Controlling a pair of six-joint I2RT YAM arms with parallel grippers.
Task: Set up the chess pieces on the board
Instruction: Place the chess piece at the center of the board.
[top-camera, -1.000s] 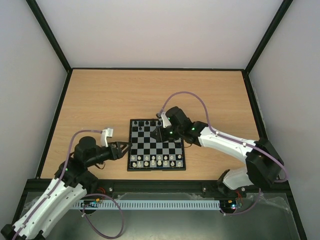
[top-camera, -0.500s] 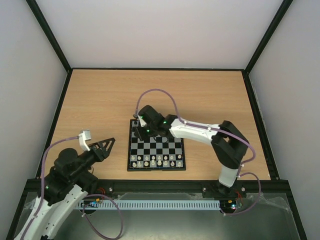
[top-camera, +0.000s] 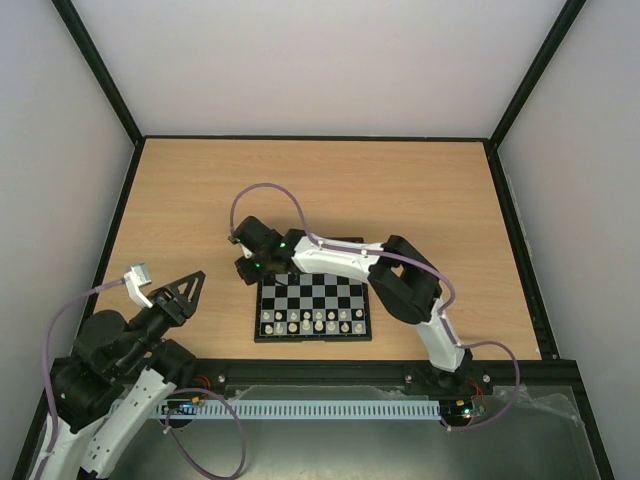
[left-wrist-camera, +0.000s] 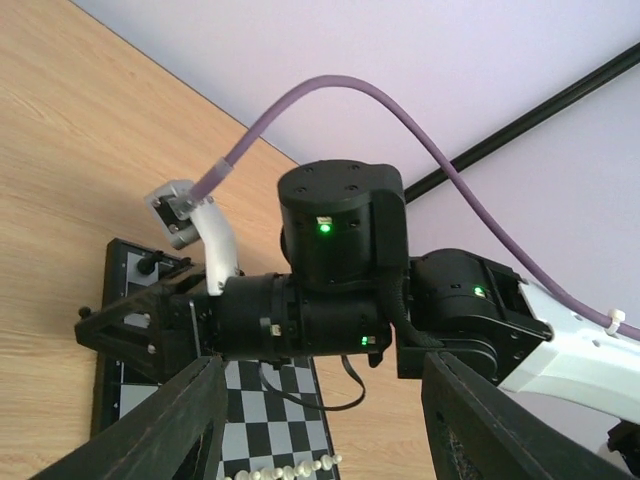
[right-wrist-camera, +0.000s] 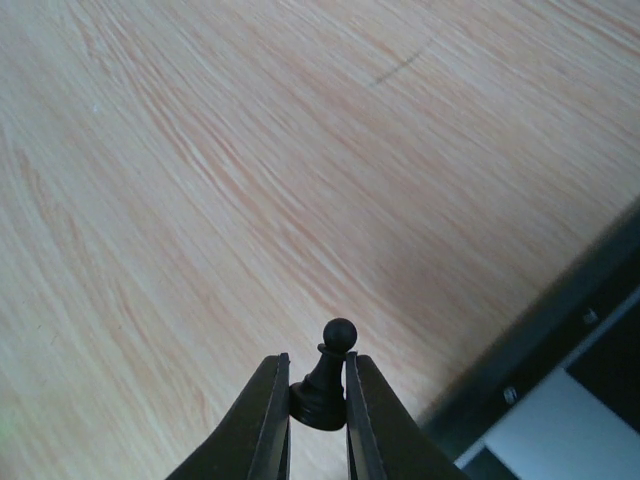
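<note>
The right hand (right-wrist-camera: 318, 392) pinches a small black pawn (right-wrist-camera: 337, 337) over the wooden desk (right-wrist-camera: 200, 200). Its arm (top-camera: 335, 260) covers the far rows of the checked chessboard (top-camera: 312, 300). At lower left, the left hand (top-camera: 188, 283) gapes empty.

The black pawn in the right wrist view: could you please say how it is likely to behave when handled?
The black pawn looks rigid and probably very light: the thin fingers pinch it without bending. Its narrow body and round head suggest it may tip or roll if nudged.
</note>
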